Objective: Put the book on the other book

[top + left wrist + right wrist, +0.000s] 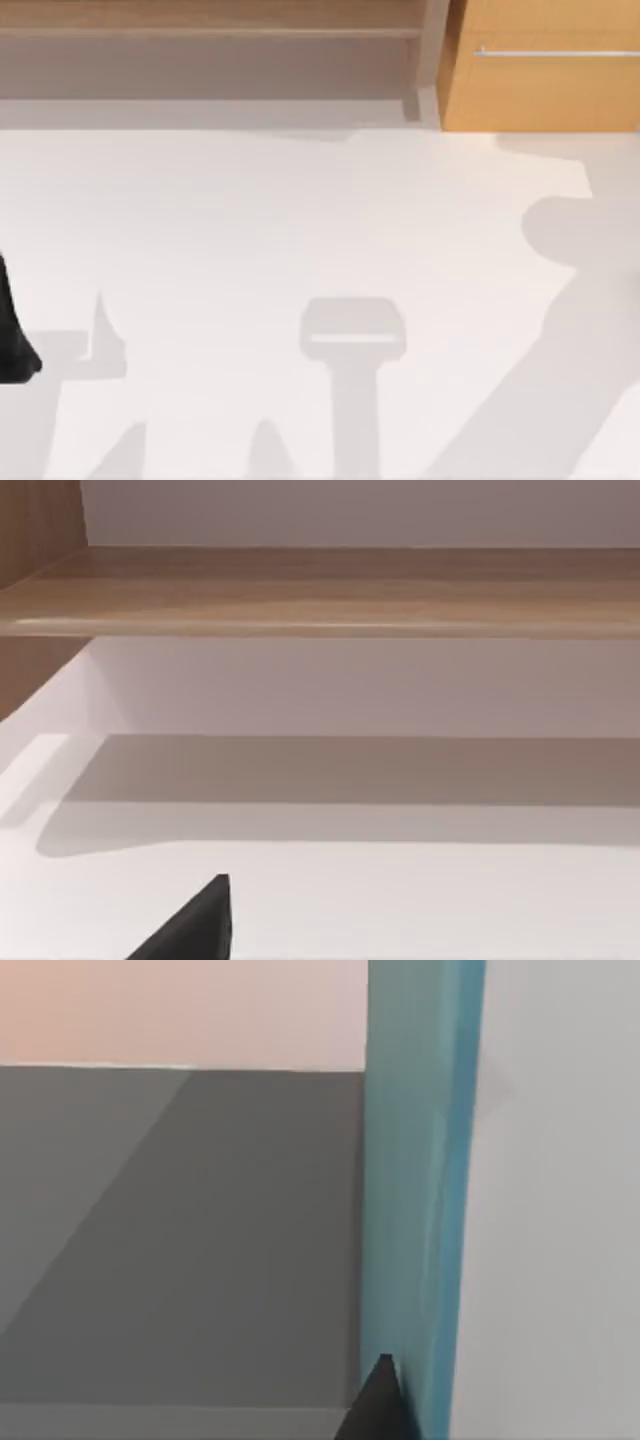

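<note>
The left arm [15, 335] is seen as a dark shape at the left edge of the white desk [300, 220], low over its surface. In the left wrist view 1 dark fingertip [195, 925] is shown above the desk, facing a wooden shelf [330, 590]; how wide the left pincer stands cannot be told. In the right wrist view a teal book [420, 1190] is seen upright, with 1 dark fingertip [378, 1405] of the right pincer against its lower edge; whether it is gripped cannot be told. No writing can be read

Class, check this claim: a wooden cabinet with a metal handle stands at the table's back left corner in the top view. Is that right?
Not quite. The wooden cabinet with the metal handle stands at the table's back right corner, as the top view shows. A wooden shelf runs along the back left.
</note>
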Tool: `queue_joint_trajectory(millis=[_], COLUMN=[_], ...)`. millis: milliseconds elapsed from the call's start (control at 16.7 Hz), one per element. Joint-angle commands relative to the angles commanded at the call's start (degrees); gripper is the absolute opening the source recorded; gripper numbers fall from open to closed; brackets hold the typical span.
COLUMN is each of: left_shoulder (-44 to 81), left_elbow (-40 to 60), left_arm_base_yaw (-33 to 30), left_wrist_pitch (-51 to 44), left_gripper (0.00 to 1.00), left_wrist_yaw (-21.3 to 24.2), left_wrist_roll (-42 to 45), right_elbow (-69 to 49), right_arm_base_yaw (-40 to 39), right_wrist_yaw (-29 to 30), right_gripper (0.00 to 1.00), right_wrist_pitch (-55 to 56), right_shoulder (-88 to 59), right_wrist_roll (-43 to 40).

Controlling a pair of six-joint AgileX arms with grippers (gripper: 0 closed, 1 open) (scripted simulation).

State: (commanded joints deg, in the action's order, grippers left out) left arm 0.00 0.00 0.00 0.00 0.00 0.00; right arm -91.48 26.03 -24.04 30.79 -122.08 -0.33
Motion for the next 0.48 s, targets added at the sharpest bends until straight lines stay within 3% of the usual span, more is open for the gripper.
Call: queue_joint_trajectory(millis=[480], left_shoulder=[0.00], left_elbow=[0.00], left_arm_base_yaw=[0.00], left_wrist_pitch=[0.00], left_gripper=[1.00], left_wrist_yaw=[0.00], left_wrist_roll=[0.00], right_elbow=[1.34], right_arm_base_yaw=[0.18], right_wrist_yaw=[-0.52], right_gripper=[0.00], right_wrist_pitch=[-0.79], right_shoulder=[2.15], right_wrist_roll=[0.10])
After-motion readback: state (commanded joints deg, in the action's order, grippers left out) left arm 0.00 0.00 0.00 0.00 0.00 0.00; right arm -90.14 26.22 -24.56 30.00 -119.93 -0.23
